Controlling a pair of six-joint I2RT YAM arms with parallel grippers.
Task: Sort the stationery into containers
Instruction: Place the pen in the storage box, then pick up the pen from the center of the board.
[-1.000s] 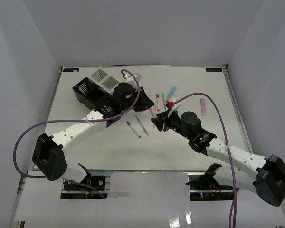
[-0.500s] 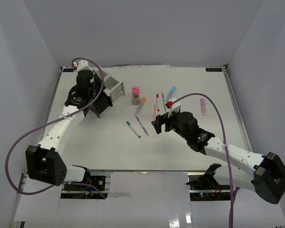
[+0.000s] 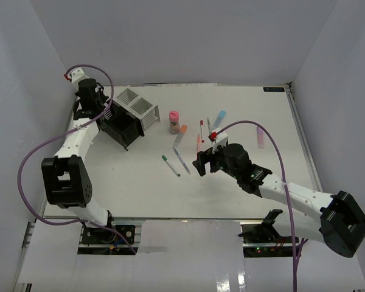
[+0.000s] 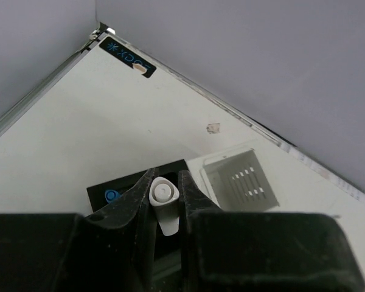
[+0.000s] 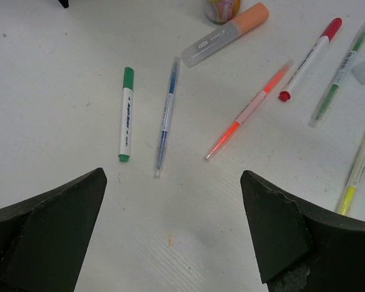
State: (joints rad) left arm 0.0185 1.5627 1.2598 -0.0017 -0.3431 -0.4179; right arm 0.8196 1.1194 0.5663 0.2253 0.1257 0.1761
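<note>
My left gripper [image 3: 95, 103] is at the far left, above the back edge of the black mesh container [image 3: 123, 129], shut on a grey-white marker [image 4: 163, 201] that points down over the container [image 4: 125, 185]. A blue-capped item [image 4: 111, 196] lies inside it. My right gripper [image 3: 201, 164] hangs open and empty over the table [image 5: 173, 207]. Just ahead of it lie a green marker [image 5: 126, 114], a blue pen [image 5: 166, 115] and an orange pen [image 5: 249, 109]. Further off lie an orange-capped grey marker [image 5: 225, 34], a red marker [image 5: 309, 59] and yellow-green pens [image 5: 340, 67].
Two white mesh containers [image 3: 129, 97] [image 3: 145, 111] stand behind the black one. A pink-capped cylinder [image 3: 174, 121] stands mid-table. A light-blue marker [image 3: 219, 117] and a lilac marker [image 3: 260, 136] lie to the right. Grey walls close in the table's sides and back.
My left arm has swung from the table's middle to the far left, over the black container, uncovering the pink-capped cylinder. My right gripper has shifted slightly lower and opened wider.
</note>
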